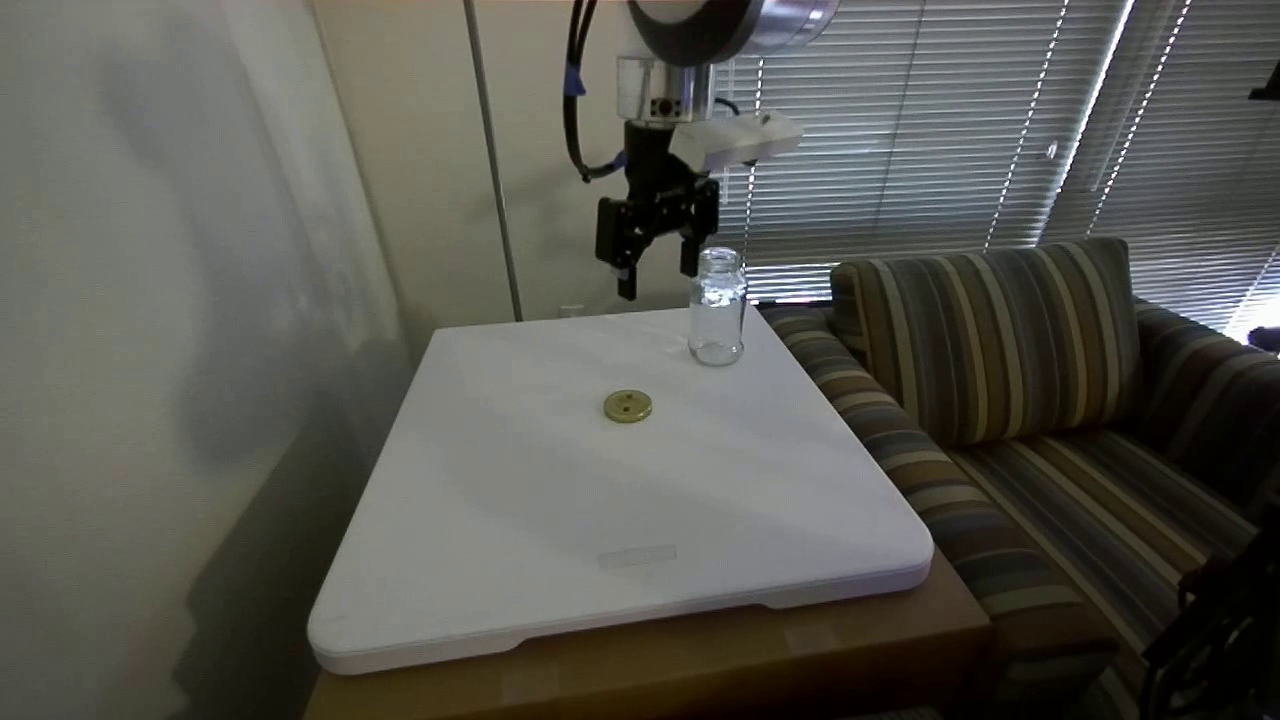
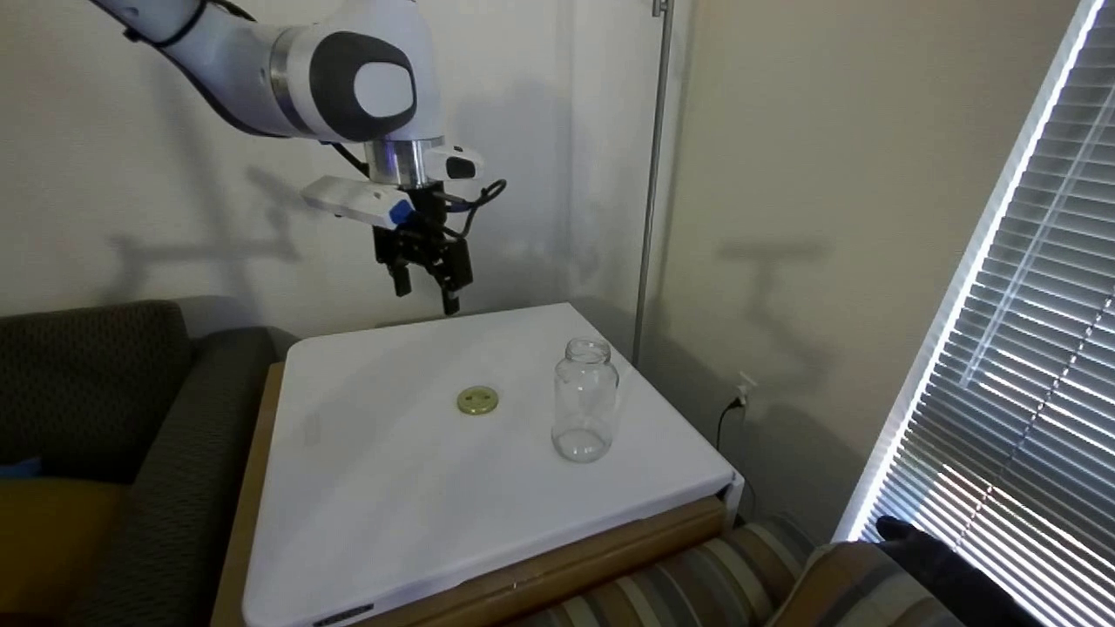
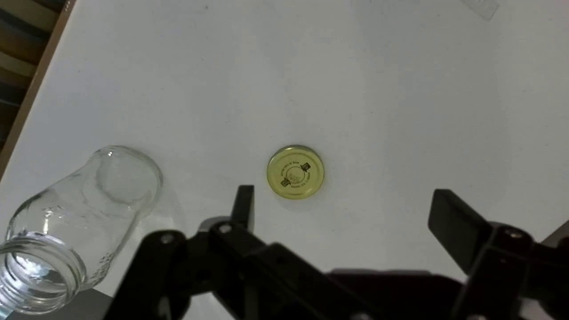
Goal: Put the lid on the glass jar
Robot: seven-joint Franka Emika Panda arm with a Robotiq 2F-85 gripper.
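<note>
- While the white table stands below, the gripper hangs wide-jawed and empty.
- The jar stands upright, mouth uncovered.
- The lid lies flat on the table, lower than the gripper and apparently nearer its jar-side jaw, an offset only the wrist view reveals.

Striped armchair beside white tabletop; window blinds; wall outlet

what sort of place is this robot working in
Probably a living room or lounge, perhaps in a home: there is a striped armchair, a dark upholstered seat and slatted window blinds.
</note>
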